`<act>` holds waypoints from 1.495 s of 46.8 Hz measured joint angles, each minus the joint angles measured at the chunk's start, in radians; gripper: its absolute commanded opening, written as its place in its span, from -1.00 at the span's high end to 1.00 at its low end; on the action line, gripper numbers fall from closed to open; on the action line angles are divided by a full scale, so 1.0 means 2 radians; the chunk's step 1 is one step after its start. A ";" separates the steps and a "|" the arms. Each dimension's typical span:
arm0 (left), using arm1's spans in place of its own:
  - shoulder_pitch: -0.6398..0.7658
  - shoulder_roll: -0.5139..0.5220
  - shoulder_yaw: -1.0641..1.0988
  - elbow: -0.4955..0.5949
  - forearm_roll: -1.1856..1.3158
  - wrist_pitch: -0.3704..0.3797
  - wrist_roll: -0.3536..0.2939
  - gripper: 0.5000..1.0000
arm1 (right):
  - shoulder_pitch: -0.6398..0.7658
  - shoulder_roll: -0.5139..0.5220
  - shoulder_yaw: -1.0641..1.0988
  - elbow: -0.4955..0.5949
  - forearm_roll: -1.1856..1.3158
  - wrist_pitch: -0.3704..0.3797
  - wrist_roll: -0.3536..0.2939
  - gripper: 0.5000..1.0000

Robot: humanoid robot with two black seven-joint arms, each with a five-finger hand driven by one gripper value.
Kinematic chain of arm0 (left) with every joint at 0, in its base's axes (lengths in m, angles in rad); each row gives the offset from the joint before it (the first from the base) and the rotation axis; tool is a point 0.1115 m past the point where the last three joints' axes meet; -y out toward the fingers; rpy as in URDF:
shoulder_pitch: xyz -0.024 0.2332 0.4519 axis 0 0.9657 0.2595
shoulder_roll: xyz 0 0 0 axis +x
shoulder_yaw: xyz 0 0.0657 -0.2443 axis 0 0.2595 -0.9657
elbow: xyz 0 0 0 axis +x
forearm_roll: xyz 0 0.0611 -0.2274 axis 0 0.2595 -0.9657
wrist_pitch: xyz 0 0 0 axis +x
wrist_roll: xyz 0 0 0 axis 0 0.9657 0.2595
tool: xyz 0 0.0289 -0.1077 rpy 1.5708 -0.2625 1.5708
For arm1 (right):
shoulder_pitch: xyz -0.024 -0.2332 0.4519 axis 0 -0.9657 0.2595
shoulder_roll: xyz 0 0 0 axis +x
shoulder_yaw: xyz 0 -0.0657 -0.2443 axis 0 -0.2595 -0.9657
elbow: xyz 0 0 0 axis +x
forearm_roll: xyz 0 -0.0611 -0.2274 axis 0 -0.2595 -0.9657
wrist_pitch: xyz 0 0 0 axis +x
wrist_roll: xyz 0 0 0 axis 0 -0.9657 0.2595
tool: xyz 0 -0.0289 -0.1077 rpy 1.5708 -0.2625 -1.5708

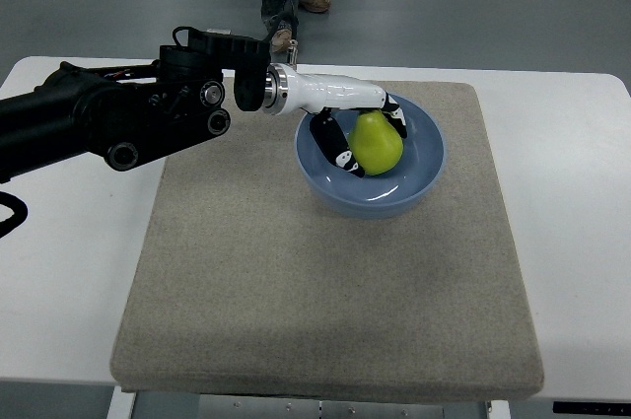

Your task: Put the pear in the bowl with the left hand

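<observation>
Left hand (357, 135): fingers (335, 148) wrapped around the pear (378, 141), which sits low inside the blue bowl (426, 177). Judged step: release. Spread the fingers slowly and lift straight up, clear of the rim, so the pear settles without rolling.

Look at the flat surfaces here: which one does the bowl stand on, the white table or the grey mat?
The grey mat. The blue bowl sits wholly within its upper part; the white table only shows around the mat's edges.

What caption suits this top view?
Left hand holds a green pear inside the blue bowl on a mat.
</observation>
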 measured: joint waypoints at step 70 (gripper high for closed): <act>0.024 0.086 -0.127 0.109 -0.485 -0.007 0.004 -0.99 | 0.000 0.000 0.000 0.000 0.000 0.000 0.000 -0.70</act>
